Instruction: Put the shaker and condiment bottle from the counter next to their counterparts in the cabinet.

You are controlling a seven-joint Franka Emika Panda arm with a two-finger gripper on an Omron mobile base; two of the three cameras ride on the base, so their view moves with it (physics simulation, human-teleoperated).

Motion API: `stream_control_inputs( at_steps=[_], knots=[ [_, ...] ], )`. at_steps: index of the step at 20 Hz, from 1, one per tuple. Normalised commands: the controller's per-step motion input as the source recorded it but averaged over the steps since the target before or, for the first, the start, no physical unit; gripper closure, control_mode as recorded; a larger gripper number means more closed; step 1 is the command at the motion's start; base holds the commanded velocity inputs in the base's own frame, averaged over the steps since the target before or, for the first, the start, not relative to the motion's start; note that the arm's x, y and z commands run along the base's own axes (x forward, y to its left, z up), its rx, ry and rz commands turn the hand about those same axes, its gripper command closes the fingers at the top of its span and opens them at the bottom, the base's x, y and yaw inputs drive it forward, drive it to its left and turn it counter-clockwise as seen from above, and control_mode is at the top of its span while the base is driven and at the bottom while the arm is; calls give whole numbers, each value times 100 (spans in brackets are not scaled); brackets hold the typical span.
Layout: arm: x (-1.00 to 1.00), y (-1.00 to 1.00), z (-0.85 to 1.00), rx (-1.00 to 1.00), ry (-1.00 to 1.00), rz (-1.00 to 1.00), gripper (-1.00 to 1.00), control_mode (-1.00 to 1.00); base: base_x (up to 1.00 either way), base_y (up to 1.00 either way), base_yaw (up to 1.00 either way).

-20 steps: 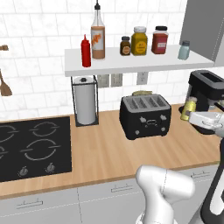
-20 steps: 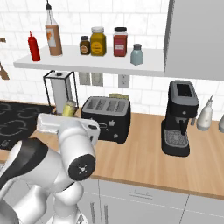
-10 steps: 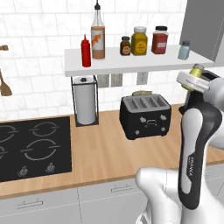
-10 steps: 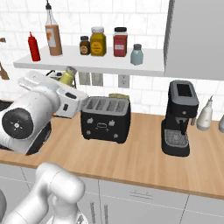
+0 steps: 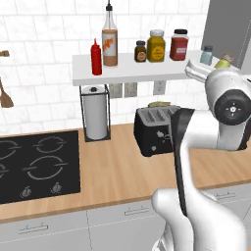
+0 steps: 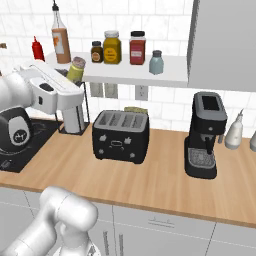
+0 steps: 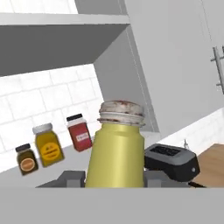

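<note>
We are gripping the shaker point(image 7: 117, 148) in our gripper point(image 7: 114, 178), the jaws standing narrow against its yellow-green sides, its grey metal top pointing toward twelve o'clock in the hand view. In the right base view the shaker point(image 6: 76, 69) is riding at the end of our white arm, level with the front edge of the cabinet point(image 6: 135, 76) and well above the counter point(image 6: 150, 175). In the left base view it point(image 5: 223, 62) is sitting at about two o'clock from the black toaster point(image 5: 154, 128), just beside the pale blue-grey shaker point(image 5: 206, 55) on the shelf. Farther back, on the cabinet, the condiment bottle point(image 5: 110, 43) is standing upright with the red squeeze bottle point(image 5: 96, 57) close at its nine o'clock, and the three spice jars point(image 5: 157, 46) are lining up at its three o'clock. Under the shelf we are seeing the paper towel holder point(image 5: 95, 112) on the counter, with the black stovetop point(image 5: 37, 164) at its eight o'clock. The coffee machine point(image 6: 205, 135) is standing at three o'clock from the toaster.
</note>
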Motion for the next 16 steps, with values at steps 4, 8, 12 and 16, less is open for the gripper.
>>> stream_control_inputs(
  at_steps=[4,8,12,16],
  knots=[
    [15,0,-6,-39,13,-24,100,-100,0,0,0],
    [17,6,0,-16,17,1,100,-100,0,0,0],
    [14,0,-6,1,-2,0,100,-100,0,0,0],
    [65,6,-28,5,-11,0,100,-100,0,0,0]
  ],
)
